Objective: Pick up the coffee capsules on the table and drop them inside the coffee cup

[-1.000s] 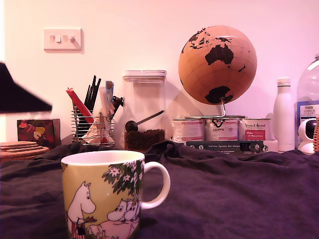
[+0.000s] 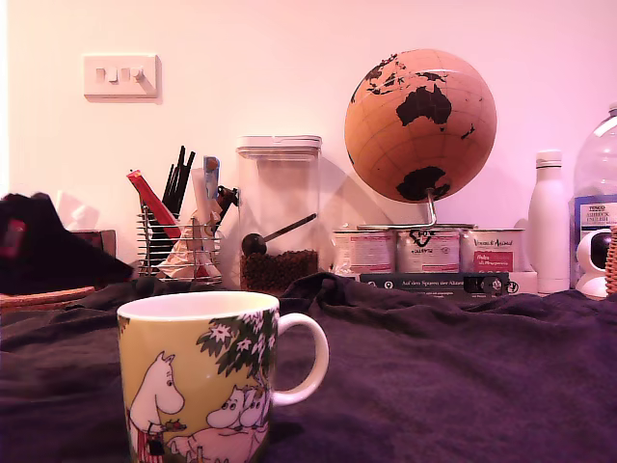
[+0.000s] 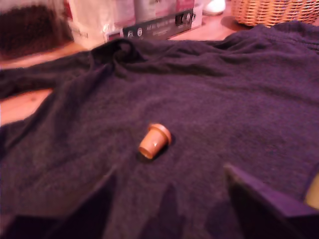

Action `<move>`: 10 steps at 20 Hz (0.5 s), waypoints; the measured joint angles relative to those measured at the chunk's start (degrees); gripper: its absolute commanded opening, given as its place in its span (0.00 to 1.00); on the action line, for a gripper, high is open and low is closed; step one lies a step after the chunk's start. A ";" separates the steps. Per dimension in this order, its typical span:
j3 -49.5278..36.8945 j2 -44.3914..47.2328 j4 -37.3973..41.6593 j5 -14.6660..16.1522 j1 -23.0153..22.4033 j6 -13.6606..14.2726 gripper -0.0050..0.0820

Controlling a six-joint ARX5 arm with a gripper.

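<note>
One orange coffee capsule (image 3: pixel 154 141) lies on its side on the dark purple cloth of the table (image 3: pixel 239 99). My gripper (image 3: pixel 170 174) hangs above the cloth just short of the capsule, open, its two dark fingers (image 3: pixel 259 204) apart with nothing between them. In the exterior view the gripper (image 2: pixel 48 253) is a dark blurred mass at the left edge, behind and to the left of the coffee cup (image 2: pixel 198 386). The yellow-green cup with the white handle stands upright at the front. No capsule shows in the exterior view, and the cup's inside is hidden.
Along the wall stand a wire holder of pens (image 2: pixel 178 236), a clear canister of coffee beans (image 2: pixel 280 214), a cork globe (image 2: pixel 420 125), tins (image 2: pixel 429 251) and a white bottle (image 2: pixel 549 222). A wicker basket (image 3: pixel 271 11) sits beyond the cloth's edge.
In the exterior view the dark arm at the left edge has dropped lower toward the table. The cup has not moved.
</note>
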 measured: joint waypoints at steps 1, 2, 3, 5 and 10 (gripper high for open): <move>0.02 1.29 0.90 0.46 0.00 0.09 0.79; 0.09 2.80 1.95 1.09 -0.02 0.11 0.79; 0.46 4.48 2.43 1.81 -0.02 0.11 0.79; 2.14 7.96 2.95 2.49 -0.02 0.11 0.77; 7.54 13.42 3.39 4.15 -0.02 0.79 0.77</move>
